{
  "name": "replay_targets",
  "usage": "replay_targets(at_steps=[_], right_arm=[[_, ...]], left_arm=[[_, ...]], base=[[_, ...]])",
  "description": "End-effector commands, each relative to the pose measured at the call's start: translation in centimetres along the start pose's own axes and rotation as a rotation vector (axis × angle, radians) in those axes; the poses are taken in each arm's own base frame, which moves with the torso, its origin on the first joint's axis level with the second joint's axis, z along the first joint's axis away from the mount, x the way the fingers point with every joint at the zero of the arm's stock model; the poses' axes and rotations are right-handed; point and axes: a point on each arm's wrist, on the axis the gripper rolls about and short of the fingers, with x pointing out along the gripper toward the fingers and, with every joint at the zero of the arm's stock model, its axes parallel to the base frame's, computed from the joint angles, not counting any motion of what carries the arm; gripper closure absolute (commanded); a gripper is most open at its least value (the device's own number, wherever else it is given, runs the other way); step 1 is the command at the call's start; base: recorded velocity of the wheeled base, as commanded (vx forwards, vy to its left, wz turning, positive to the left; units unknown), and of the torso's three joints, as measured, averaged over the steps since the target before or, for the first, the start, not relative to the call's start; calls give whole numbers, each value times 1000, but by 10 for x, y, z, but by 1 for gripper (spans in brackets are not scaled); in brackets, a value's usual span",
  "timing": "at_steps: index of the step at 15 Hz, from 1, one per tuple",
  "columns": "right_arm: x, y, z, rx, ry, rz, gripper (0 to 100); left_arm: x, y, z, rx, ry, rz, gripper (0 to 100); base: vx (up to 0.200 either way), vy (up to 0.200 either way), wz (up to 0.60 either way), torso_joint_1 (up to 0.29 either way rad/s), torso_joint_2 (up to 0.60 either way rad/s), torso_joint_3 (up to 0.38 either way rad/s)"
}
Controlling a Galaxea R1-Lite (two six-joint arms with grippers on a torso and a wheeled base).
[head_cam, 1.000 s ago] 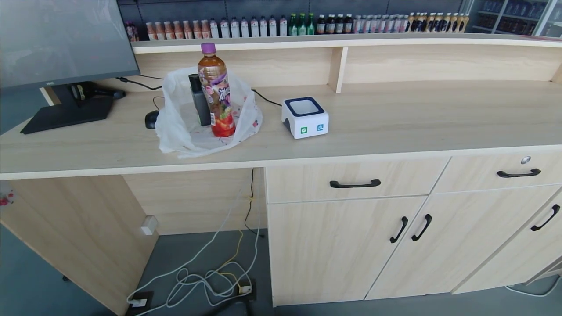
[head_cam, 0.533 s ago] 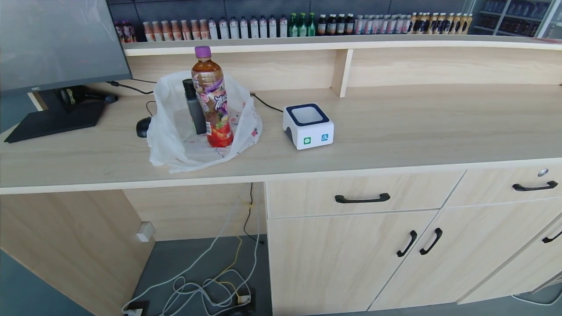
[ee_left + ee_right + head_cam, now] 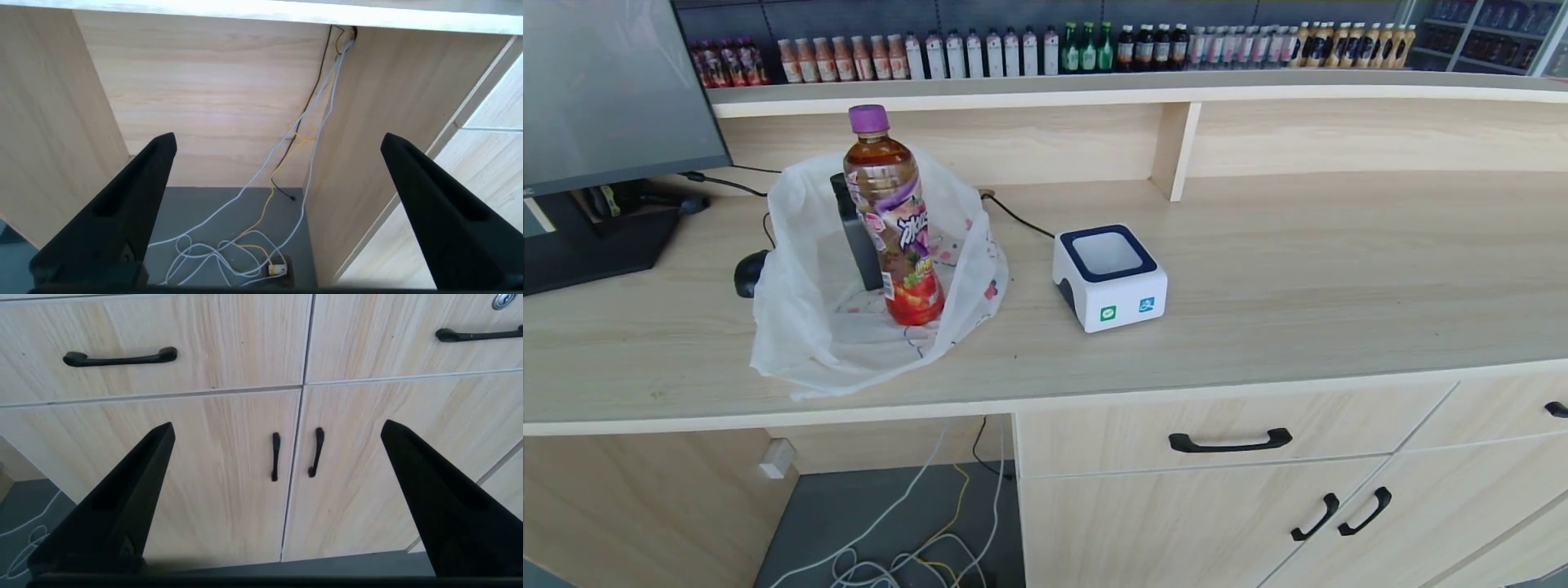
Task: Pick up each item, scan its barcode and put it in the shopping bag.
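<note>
Bottle (image 3: 892, 216) stands upright inside the white bag (image 3: 800, 327), left of centre in the head view, with a dark container (image 3: 854, 233) just behind it, also in the bag. The scanner (image 3: 1108, 276) sits mid-frame to the bag's right, apart from it, on the counter (image 3: 1298, 269). I judge bagging done and the task about finished; any next move calls for raising the arms to counter height first. Left gripper (image 3: 278, 143) faces the cables (image 3: 245, 245) under the counter, right gripper (image 3: 278, 429) faces the cupboard doors (image 3: 204, 474) — both jaws wide apart, empty, well apart from the bottle.
</note>
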Motion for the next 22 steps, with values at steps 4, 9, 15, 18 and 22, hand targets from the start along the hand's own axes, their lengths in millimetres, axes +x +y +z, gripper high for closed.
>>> replay_targets(at_steps=[4, 9, 15, 18, 22], right_arm=[[0, 0, 0, 0, 1, 1, 0], [0, 0, 0, -2, 1, 1, 0], [0, 0, 0, 0, 1, 1, 0], [0, 0, 0, 0, 1, 1, 0], [0, 0, 0, -3, 1, 1, 0]], left_arm=[[0, 0, 0, 1, -1, 0, 0], [0, 0, 0, 0, -1, 0, 0], [0, 0, 0, 0, -1, 0, 0], [0, 0, 0, 0, -1, 0, 0], [0, 0, 0, 0, -1, 0, 0]], base=[[0, 0, 0, 0, 0, 0], [0, 0, 0, 0, 0, 0], [0, -200, 0, 2, 2, 3], [0, 0, 0, 0, 0, 0], [0, 0, 0, 0, 0, 0]])
